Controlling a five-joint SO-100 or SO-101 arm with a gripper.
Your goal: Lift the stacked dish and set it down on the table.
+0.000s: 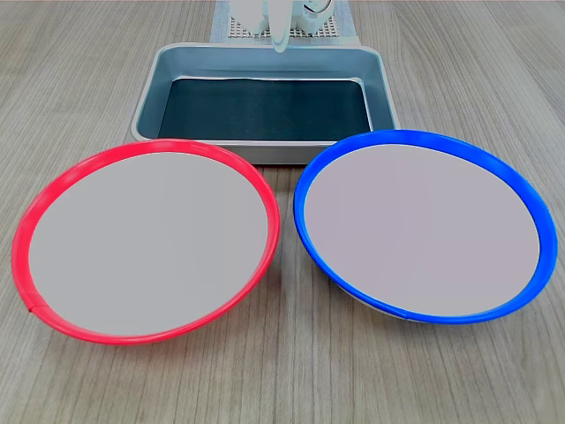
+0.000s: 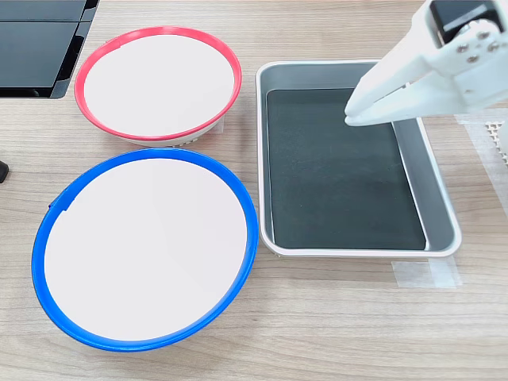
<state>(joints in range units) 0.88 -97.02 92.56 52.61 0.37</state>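
Observation:
The blue-rimmed dish point(image 1: 424, 225) point(image 2: 147, 246), with a flat pale grey inside, rests on the wood-grain table point(image 1: 282, 380) point(image 2: 357, 333), on the first exterior view's right. A pale underside shows below its near rim. Nothing lies in it. My white gripper point(image 2: 350, 119) hangs over the grey metal tray point(image 2: 436, 206), well apart from the dish, its fingers pressed together and holding nothing. In the first exterior view only the gripper's tip point(image 1: 279, 41) shows, overlapping the tray's point(image 1: 150, 88) far rim.
A same-sized red-rimmed dish point(image 1: 146, 238) point(image 2: 159, 83) sits beside the blue one, a narrow gap between them. The tray's dark bottom is bare. A pale tape strip point(image 2: 425, 274) lies by the tray. A black object point(image 2: 40, 48) occupies the second exterior view's top left.

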